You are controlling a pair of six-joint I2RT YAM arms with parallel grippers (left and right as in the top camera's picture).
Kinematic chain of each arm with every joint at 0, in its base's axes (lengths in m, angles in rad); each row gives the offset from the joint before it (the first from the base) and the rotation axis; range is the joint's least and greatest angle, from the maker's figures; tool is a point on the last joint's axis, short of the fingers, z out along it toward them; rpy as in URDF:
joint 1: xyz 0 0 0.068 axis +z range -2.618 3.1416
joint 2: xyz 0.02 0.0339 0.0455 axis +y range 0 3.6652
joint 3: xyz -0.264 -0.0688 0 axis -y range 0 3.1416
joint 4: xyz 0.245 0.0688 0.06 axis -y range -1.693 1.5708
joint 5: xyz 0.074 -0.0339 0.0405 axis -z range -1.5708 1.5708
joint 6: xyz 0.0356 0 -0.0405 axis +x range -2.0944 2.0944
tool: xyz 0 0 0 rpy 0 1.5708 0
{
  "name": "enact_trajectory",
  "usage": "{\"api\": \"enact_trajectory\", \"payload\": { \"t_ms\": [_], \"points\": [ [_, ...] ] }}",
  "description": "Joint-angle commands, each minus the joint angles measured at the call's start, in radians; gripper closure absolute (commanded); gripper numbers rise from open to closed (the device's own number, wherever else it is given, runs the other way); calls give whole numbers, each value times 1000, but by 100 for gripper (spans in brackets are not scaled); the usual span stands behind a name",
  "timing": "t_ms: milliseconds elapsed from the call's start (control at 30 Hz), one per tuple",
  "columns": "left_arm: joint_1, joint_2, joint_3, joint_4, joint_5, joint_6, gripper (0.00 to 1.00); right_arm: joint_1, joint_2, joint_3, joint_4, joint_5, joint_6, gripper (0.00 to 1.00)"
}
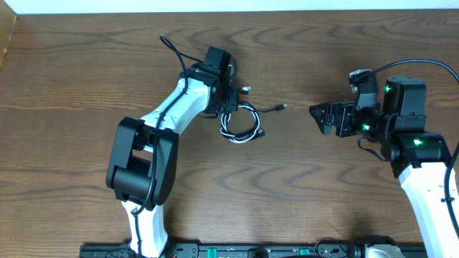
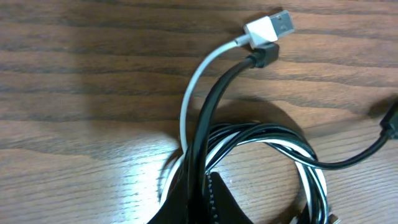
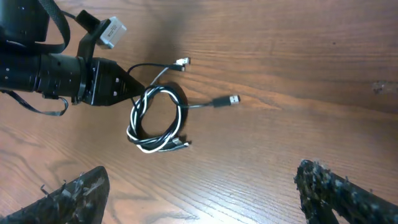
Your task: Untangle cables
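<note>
The white cable (image 2: 186, 106) and black cable (image 2: 214, 93) lie wound together in one small coil (image 1: 242, 123) on the desk (image 1: 72, 72). They look light, limp and likely to drag along as one, so the free plug ends seem the better hold. The left end effector (image 1: 229, 106) is pinched tight on the coil's edge, hiding how the strands cross there. The right end effector (image 1: 318, 117) gapes wide and empty, well apart.

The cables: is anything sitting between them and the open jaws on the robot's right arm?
Nothing visible does. Only bare table lies between the right gripper, its jaws open, and the cables. The left gripper is shut on the coil's far side, away from that path.
</note>
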Motion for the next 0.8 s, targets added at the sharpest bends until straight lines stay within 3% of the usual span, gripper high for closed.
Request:
{"api": "enact_trajectory", "payload": {
  "t_ms": [0, 200, 433, 767],
  "points": [
    [-5, -21, -1, 0, 64, -26, 93, 8, 5, 14, -1, -6, 8, 8],
    [-5, -155, -1, 3, 181, -26, 93, 8, 7, 14, 7, -6, 39, 11],
    [-8, -342, -1, -20, 183, -25, 93, 19, 40, 14, 8, -6, 54, 16],
    [-24, -336, -12, -158, 182, 118, 93, 40, 105, 14, 13, -6, 53, 15]
  ]
}}
